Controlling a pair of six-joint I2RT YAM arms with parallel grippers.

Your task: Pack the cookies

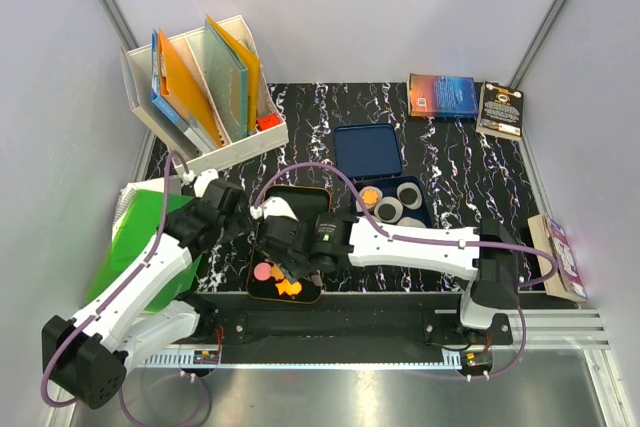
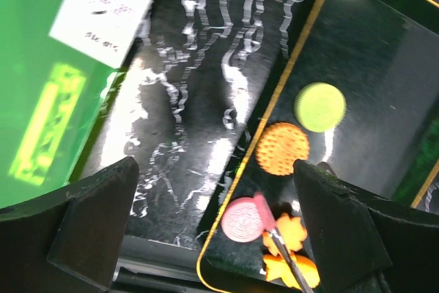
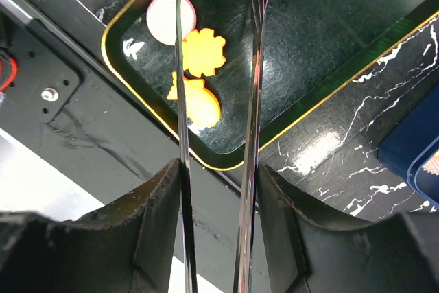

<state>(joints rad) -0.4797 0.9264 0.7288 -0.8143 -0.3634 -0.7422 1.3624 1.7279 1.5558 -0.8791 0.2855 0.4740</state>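
Note:
A black tray [image 1: 262,294] with a yellow rim lies at the near edge. It holds a green cookie [image 2: 319,106], a round orange cookie [image 2: 282,148], a pink cookie [image 2: 242,219] and two orange flower cookies [image 3: 203,52]. My right gripper [image 1: 300,255] is part open around metal tongs [image 3: 255,66] over the tray [image 3: 309,66]; the tong arms stand apart, and one pink tip [image 2: 263,209] touches the pink cookie's edge. My left gripper [image 2: 214,169] is open and empty over the tray's left rim [image 2: 302,39]. One orange cookie [image 1: 371,195] sits in the blue tin [image 1: 426,217].
White cup liners [image 1: 390,210] sit in the blue tin, with its lid [image 1: 368,150] behind. A white file holder [image 1: 205,87] stands at the back left, books [image 1: 445,95] at the back right. A green folder [image 1: 140,237] lies left and a book right.

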